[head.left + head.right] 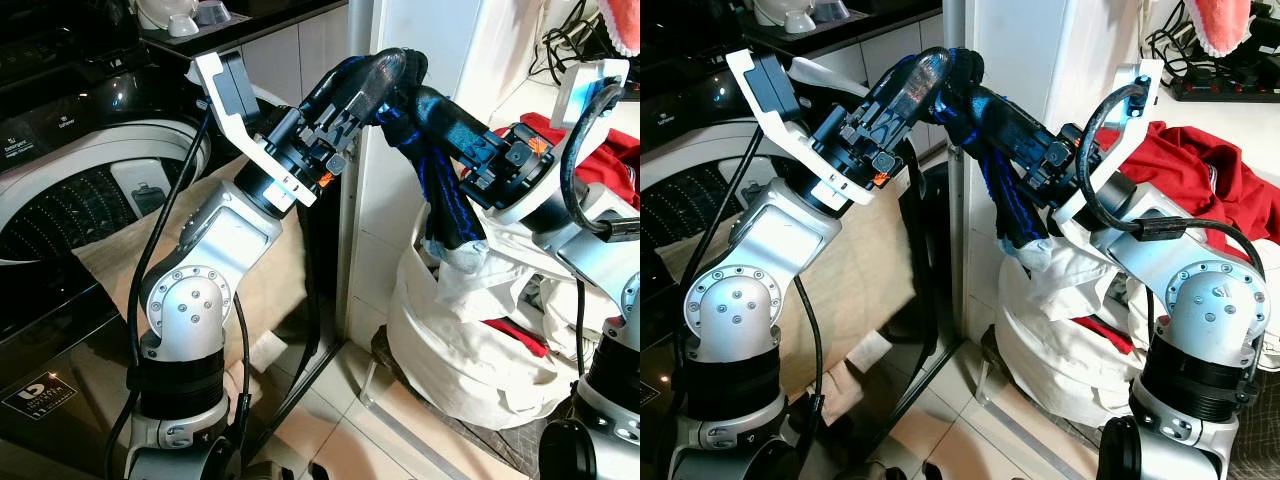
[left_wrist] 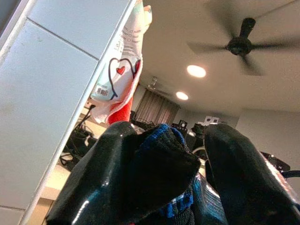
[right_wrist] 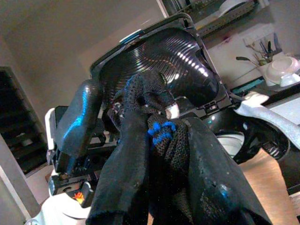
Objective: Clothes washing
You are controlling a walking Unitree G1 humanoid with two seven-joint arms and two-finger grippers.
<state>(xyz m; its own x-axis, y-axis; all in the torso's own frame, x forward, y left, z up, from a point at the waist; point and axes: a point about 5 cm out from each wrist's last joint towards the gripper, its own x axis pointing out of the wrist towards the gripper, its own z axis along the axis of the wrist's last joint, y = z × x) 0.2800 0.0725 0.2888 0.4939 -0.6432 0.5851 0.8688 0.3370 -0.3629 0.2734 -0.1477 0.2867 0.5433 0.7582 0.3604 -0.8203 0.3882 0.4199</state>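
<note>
Black-and-blue knitted garment (image 1: pixel 445 195) hangs between both raised arms: left gripper (image 1: pixel 395 75) at ten o'clock, right gripper (image 1: pixel 975 105) at two, only the right one clamping it above the white fabric laundry basket (image 1: pixel 450 350).

A white tiled pillar (image 1: pixel 420 120) stands in the middle of the room, rising from a floor of pale tiles (image 1: pixel 340 440). To the left, a dark counter (image 1: pixel 250 30) runs above pale cabinet fronts (image 1: pixel 290 60). To the right, a white shelf (image 1: pixel 1230 115) carries a black power strip (image 1: pixel 1225 88) with cables. Overhead, a grey ceiling (image 2: pixel 197 28) holds a dark ceiling fan (image 2: pixel 241 44) and two lit recessed lamps (image 2: pixel 196 71). Farther off hangs a grey curtain (image 2: pixel 157 107).
</note>
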